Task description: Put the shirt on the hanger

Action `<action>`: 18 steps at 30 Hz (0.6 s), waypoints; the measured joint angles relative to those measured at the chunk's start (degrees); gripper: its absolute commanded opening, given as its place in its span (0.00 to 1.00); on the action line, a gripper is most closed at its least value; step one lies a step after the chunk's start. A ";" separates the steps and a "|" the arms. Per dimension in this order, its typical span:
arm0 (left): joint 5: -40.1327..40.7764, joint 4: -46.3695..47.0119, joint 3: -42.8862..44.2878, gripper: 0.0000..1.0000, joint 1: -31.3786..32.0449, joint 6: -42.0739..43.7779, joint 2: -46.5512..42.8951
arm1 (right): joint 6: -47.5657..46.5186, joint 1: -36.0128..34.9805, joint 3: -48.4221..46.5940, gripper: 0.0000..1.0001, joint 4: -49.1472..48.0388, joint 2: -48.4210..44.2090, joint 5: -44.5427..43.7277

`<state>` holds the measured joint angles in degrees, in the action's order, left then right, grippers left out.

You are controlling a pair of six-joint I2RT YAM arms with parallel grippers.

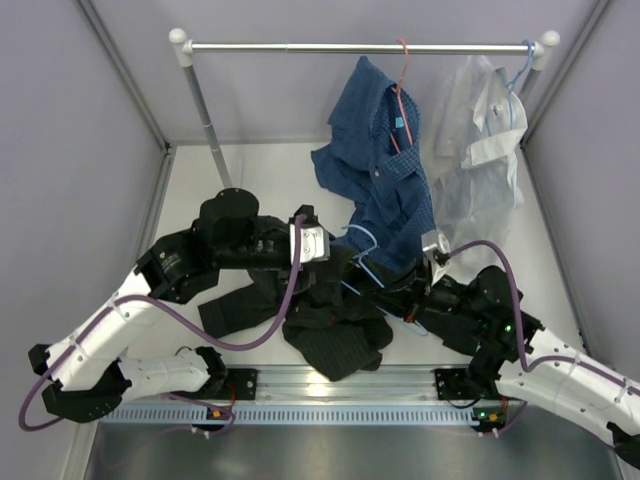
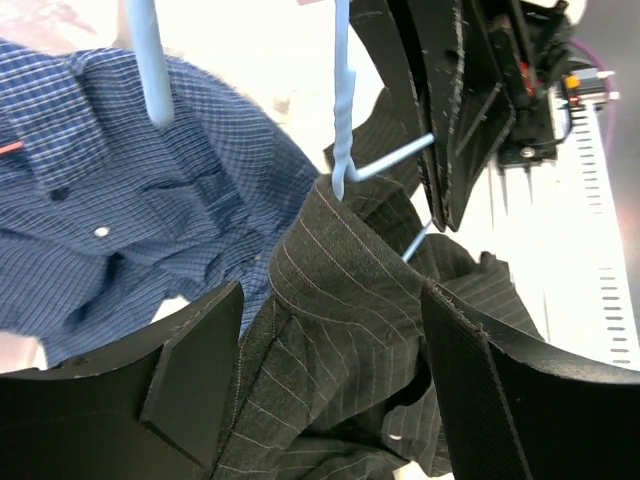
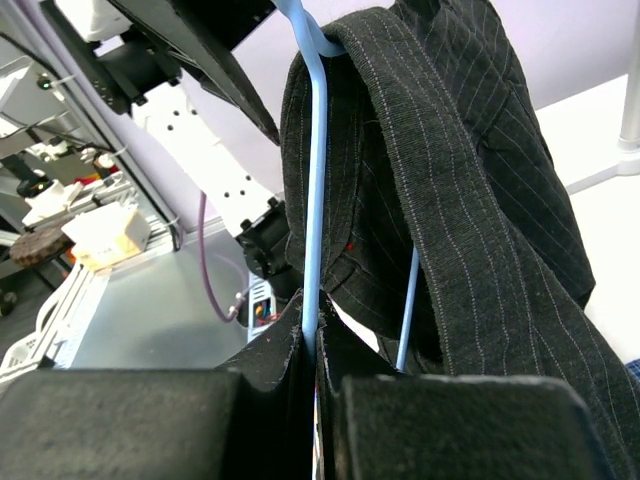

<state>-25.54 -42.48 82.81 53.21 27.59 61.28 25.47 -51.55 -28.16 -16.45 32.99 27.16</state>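
Observation:
The dark pinstriped shirt [image 1: 335,335] lies bunched on the table between the two arms, and part of it is lifted over the light-blue wire hanger [image 1: 362,240]. In the right wrist view the shirt [image 3: 470,180] drapes over the hanger [image 3: 316,200], and my right gripper [image 3: 316,335] is shut on the hanger's wire. My left gripper [image 2: 335,370] stands open, its fingers [image 2: 195,370] on either side of a raised fold of the shirt [image 2: 340,290] just below the hanger's twisted neck [image 2: 342,120]. Seen from above, the left gripper [image 1: 335,262] and the right gripper [image 1: 397,285] sit close together.
A blue checked shirt [image 1: 380,170] on a red hanger and a white shirt [image 1: 478,130] hang from the metal rail [image 1: 300,46] at the back. The blue shirt's hem reaches down behind the grippers. The rail's slanted pole [image 1: 205,120] stands at the back left. Grey walls close both sides.

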 measured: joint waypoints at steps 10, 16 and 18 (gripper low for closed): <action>-8.09 -1.29 0.00 0.58 -0.31 -1.27 0.20 | -0.20 -0.07 0.00 0.00 0.68 -0.76 4.96; -11.56 -1.29 0.00 0.32 -0.42 -2.27 0.66 | -0.35 -0.11 0.00 0.00 0.94 -1.62 8.72; -12.61 -1.29 0.00 0.38 -0.59 -2.34 0.94 | -0.37 -0.15 0.00 0.00 1.20 -1.88 9.46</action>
<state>-38.15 -43.77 82.81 52.62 25.26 62.22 25.10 -51.70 -28.16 -15.25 31.11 36.62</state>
